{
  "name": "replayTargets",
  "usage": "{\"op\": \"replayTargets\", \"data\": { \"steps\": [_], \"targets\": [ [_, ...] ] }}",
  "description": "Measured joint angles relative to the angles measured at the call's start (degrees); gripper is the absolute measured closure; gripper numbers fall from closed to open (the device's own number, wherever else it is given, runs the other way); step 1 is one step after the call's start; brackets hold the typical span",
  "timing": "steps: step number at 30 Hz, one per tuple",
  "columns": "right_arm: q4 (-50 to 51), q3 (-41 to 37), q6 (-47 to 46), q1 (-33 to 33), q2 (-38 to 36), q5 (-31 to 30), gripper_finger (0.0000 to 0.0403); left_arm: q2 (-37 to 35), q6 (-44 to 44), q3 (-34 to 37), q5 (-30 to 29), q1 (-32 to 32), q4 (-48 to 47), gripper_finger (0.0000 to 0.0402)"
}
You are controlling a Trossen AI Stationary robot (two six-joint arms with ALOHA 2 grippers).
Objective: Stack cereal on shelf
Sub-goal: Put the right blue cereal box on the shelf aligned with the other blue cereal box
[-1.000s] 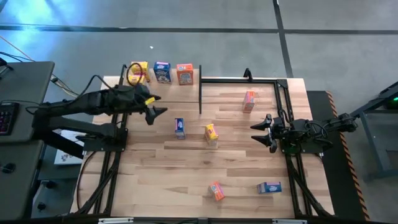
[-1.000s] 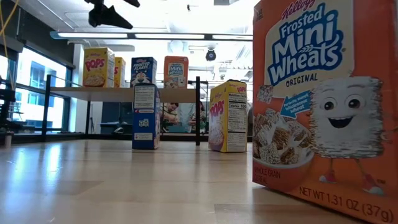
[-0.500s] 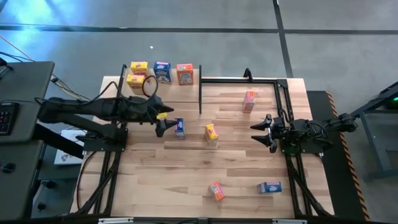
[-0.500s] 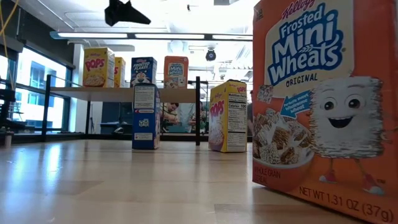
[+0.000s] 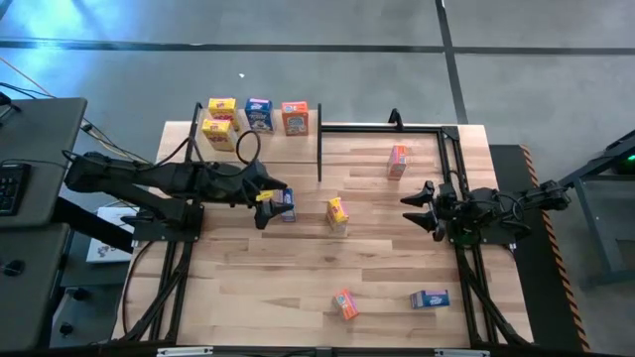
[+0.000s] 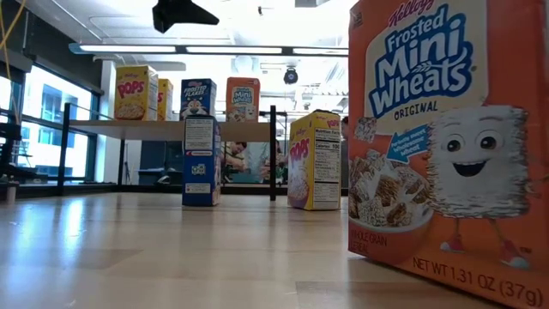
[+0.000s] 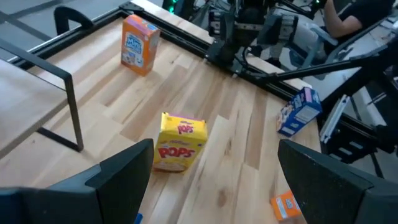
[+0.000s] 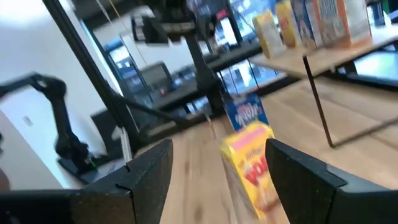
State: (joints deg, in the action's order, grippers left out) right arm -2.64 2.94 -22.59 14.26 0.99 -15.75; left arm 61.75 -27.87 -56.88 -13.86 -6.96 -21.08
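we have our left end effector spread wide, hanging well above the upright blue box on the surface. our right end effector waits parted and empty near the far side. four boxes already stand on the shelf; a yellow box, two orange boxes and a fallen blue box remain loose. we judge these boxes light, stiff cardboard, smooth-faced and easy to tip or dent, so we would take the blue box across its narrow sides, around mid-height, with modest squeeze.
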Motion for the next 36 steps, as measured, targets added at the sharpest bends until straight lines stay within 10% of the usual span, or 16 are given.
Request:
{"op": "replayTargets", "data": {
  "steps": [14,36],
  "targets": [
    [-16.9,3.3,8.0,0.0,0.9,8.8,0.0155,-0.7,4.0,0.0,0.8,0.2,-0.1,0.0066],
    [30.0,39.1,6.1,0.0,29.2,10.2,0.0155,-0.7,-0.6,0.0,-1.5,0.2,0.0,0.0066]
  ]
}}
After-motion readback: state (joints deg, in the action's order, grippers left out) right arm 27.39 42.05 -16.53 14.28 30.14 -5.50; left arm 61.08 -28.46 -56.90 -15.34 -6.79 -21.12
